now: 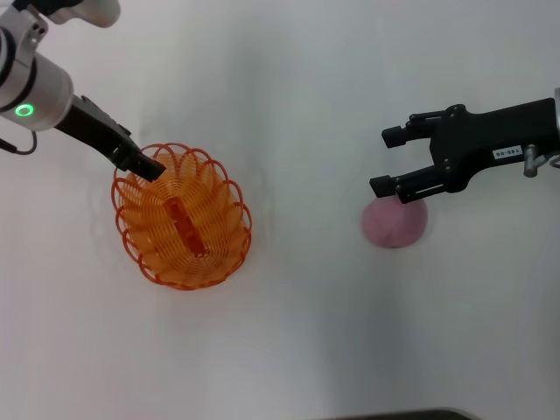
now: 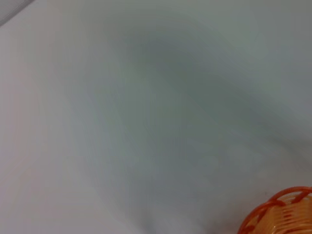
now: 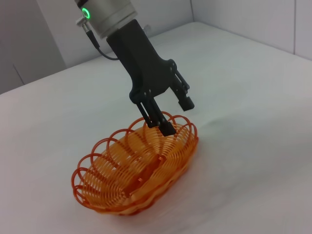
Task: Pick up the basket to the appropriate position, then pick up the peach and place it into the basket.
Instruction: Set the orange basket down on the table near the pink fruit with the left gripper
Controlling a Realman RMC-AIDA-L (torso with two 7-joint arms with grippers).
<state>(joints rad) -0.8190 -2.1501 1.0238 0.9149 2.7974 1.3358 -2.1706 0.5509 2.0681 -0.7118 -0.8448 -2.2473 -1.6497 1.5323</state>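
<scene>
The orange wire basket (image 1: pixel 182 217) sits on the white table at the left; it also shows in the right wrist view (image 3: pixel 136 170) and at a corner of the left wrist view (image 2: pixel 282 214). My left gripper (image 1: pixel 147 166) is at the basket's far left rim. In the right wrist view the left gripper (image 3: pixel 176 116) is open, with one finger inside the rim and one outside. The pink peach (image 1: pixel 395 221) lies on the table at the right. My right gripper (image 1: pixel 388 161) is open and empty, just above the peach's far edge.
The white table (image 1: pixel 297 332) runs between basket and peach. A dark edge (image 1: pixel 402 415) shows at the table's front. A wall (image 3: pixel 243 19) stands behind the table in the right wrist view.
</scene>
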